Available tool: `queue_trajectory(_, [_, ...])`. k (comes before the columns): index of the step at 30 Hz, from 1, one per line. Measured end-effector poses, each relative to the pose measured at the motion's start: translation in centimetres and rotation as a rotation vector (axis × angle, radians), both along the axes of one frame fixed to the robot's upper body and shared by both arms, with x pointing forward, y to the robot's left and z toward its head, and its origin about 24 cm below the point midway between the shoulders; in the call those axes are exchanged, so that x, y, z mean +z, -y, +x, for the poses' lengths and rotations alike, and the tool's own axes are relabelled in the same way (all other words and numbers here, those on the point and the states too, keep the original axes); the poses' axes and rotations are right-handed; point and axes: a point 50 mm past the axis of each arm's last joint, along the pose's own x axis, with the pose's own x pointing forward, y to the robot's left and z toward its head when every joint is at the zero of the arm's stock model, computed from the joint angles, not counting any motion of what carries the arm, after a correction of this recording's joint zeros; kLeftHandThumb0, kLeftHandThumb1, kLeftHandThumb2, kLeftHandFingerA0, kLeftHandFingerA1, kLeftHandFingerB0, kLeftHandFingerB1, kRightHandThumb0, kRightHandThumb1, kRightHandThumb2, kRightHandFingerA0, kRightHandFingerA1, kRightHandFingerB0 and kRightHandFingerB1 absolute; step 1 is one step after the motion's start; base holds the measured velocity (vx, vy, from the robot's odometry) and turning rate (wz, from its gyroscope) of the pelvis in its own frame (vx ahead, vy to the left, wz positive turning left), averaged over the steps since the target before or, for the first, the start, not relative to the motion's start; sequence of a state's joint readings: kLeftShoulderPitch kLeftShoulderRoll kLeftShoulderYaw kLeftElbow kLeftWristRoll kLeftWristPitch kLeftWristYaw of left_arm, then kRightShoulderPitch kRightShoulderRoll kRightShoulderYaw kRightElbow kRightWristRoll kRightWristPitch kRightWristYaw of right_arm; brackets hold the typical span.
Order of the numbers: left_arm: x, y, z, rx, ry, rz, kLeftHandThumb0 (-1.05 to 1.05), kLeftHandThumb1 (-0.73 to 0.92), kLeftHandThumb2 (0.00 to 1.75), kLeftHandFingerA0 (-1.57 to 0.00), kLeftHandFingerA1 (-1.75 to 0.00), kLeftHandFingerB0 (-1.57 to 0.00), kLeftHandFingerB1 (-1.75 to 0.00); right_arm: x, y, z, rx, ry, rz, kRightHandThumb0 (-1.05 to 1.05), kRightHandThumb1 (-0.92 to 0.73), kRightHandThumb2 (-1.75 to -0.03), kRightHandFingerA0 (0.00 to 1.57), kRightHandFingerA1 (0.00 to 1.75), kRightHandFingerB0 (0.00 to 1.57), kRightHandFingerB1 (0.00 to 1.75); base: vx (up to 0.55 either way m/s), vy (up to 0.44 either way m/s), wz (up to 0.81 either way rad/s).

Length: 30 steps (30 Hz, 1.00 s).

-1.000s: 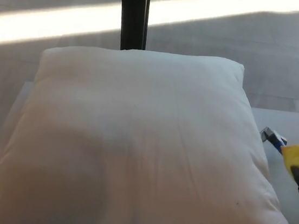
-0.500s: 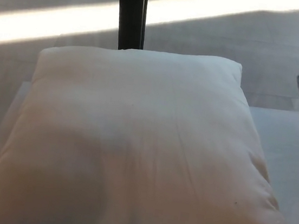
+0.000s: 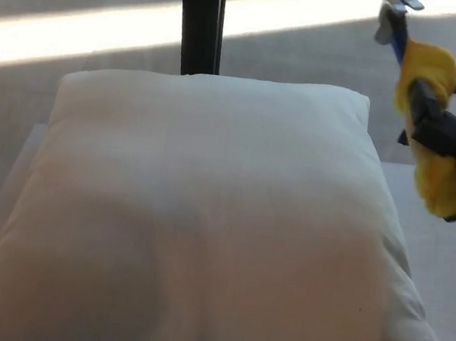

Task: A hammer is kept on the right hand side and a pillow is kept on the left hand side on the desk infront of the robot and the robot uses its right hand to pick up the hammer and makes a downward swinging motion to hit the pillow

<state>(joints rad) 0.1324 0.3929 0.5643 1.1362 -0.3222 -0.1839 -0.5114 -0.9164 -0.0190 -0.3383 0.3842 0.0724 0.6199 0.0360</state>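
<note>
Now, starting at the left, we see no part of the robot's left arm or hand; that side of the head view holds the desk's left edge and the pale floor crossed by bright slanting bands of sunlight. Next we meet the pillow (image 3: pixel 204 226), large, white and softly creased, which lies flat on the light-coloured desk (image 3: pixel 443 247) and fills most of the lower picture, its near edge running out of the bottom of the frame. Behind its far edge, left of centre, we see a dark upright post (image 3: pixel 201 19) rising out of the top of the view. Moving on to the right, we find bare desk surface showing just beside the pillow's right edge. Above that, at the upper right, we see the right hand (image 3: pixel 454 127), black, with its fingers wrapped tight round the yellow grip of the hammer (image 3: pixel 421 86). We see the hammer held well clear of the desk and apart from the pillow, tilted so that its handle slopes up and to the left, its metal head (image 3: pixel 394 15) near the top edge of the picture, above and beyond the pillow's far right corner.
</note>
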Motion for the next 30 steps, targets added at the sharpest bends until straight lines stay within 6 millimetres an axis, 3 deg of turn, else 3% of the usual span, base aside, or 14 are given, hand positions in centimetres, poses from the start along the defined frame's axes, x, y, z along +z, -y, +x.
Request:
queue_trajectory(4, [0.0, 0.0, -0.1, -0.008, -0.002, 0.001, -0.56, 0.75, 0.63, -0.60, -0.51, -0.49, -0.42, 1.1, -3.1, 0.3, 0.101, -0.011, 0.034, -0.32, -0.68, -1.01, 1.02, 1.75, 0.73, 1.71, 0.00, 0.000, 0.00])
queue_trajectory(6, [0.0, 0.0, -0.2, -0.008, -0.003, 0.002, -0.57, 0.75, 0.62, -0.60, -0.53, -0.50, -0.43, 1.9, -4.2, 0.4, 0.137, -0.003, 0.051, -0.34, -0.71, -0.92, 1.03, 1.75, 0.72, 1.71, 0.00, 0.000, 0.00])
queue_trajectory(7, [0.1, 0.0, -0.2, -0.011, -0.003, 0.004, -0.56, 0.74, 0.62, -0.61, -0.51, -0.50, -0.43, 2.5, -4.6, 0.5, 0.152, 0.003, 0.058, -0.34, -0.70, -0.94, 1.00, 1.75, 0.76, 1.64, 0.00, 0.000, 0.00])
queue_trajectory(8, [0.1, -0.1, -0.2, -0.012, -0.002, 0.006, -0.56, 0.74, 0.62, -0.59, -0.52, -0.49, -0.43, 3.0, -4.9, 0.6, 0.161, 0.009, 0.061, -0.32, -0.65, -1.05, 1.05, 1.75, 0.74, 1.73, 0.00, 0.000, 0.00])
queue_trajectory(12, [0.2, -0.1, -0.3, -0.013, -0.003, 0.008, -0.57, 0.73, 0.62, -0.59, -0.53, -0.52, -0.44, 5.2, -6.0, 0.8, 0.193, 0.045, 0.064, -0.33, -0.64, -1.05, 1.06, 1.75, 0.78, 1.70, 0.00, 0.000, 0.00])
queue_trajectory(14, [0.2, -0.1, -0.3, -0.013, -0.003, 0.008, -0.57, 0.73, 0.61, -0.59, -0.53, -0.51, -0.43, 6.2, -6.3, 0.8, 0.204, 0.063, 0.070, -0.33, -0.66, -1.01, 1.06, 1.75, 0.79, 1.69, 0.00, 0.000, 0.00])
queue_trajectory(17, [0.2, -0.1, -0.3, -0.015, -0.001, 0.006, -0.58, 0.72, 0.62, -0.59, -0.53, -0.53, -0.44, 7.2, -6.4, 0.7, 0.213, 0.084, 0.077, -0.34, -0.62, -1.08, 1.06, 1.75, 0.75, 1.73, 0.00, 0.000, 0.00])
queue_trajectory(20, [0.2, -0.1, -0.3, -0.015, 0.001, 0.004, -0.58, 0.71, 0.61, -0.58, -0.53, -0.50, -0.44, 7.6, -6.2, 0.7, 0.214, 0.094, 0.099, -0.31, -0.55, -1.28, 1.01, 1.75, 0.72, 1.72, 0.00, 0.000, 0.00])
queue_trajectory(21, [0.2, -0.1, -0.4, -0.014, 0.001, 0.003, -0.58, 0.71, 0.61, -0.58, -0.53, -0.50, -0.44, 7.7, -6.0, 0.7, 0.213, 0.094, 0.115, -0.31, -0.55, -1.28, 1.01, 1.75, 0.72, 1.72, 0.00, 0.000, 0.00])
queue_trajectory(24, [0.1, -0.1, -0.5, -0.010, 0.000, 0.000, -0.59, 0.73, 0.61, -0.58, -0.55, -0.51, -0.43, 7.7, -5.4, 0.7, 0.209, 0.095, 0.150, -0.30, -0.65, -1.05, 1.01, 1.75, 0.64, 1.74, 0.00, 0.000, 0.00])
queue_trajectory(26, [0.1, -0.1, -0.5, -0.011, 0.000, -0.001, -0.61, 0.72, 0.61, -0.59, -0.57, -0.52, -0.44, 7.7, -5.3, 0.7, 0.208, 0.095, 0.159, -0.30, -0.65, -1.04, 1.01, 1.75, 0.62, 1.70, 0.00, 0.000, 0.00])
queue_trajectory(27, [0.1, -0.1, -0.5, -0.012, 0.000, -0.001, -0.61, 0.72, 0.61, -0.58, -0.56, -0.51, -0.44, 7.7, -5.2, 0.7, 0.208, 0.096, 0.163, -0.28, -0.55, -1.24, 1.01, 1.75, 0.68, 1.69, 0.00, 0.000, 0.00])
queue_trajectory(30, [0.1, -0.1, -0.4, -0.014, 0.002, -0.001, -0.58, 0.73, 0.61, -0.57, -0.55, -0.50, -0.44, 7.7, -5.3, 0.7, 0.212, 0.096, 0.167, -0.29, -0.57, -1.21, 1.03, 1.75, 0.70, 1.65, 0.00, 0.000, 0.00])
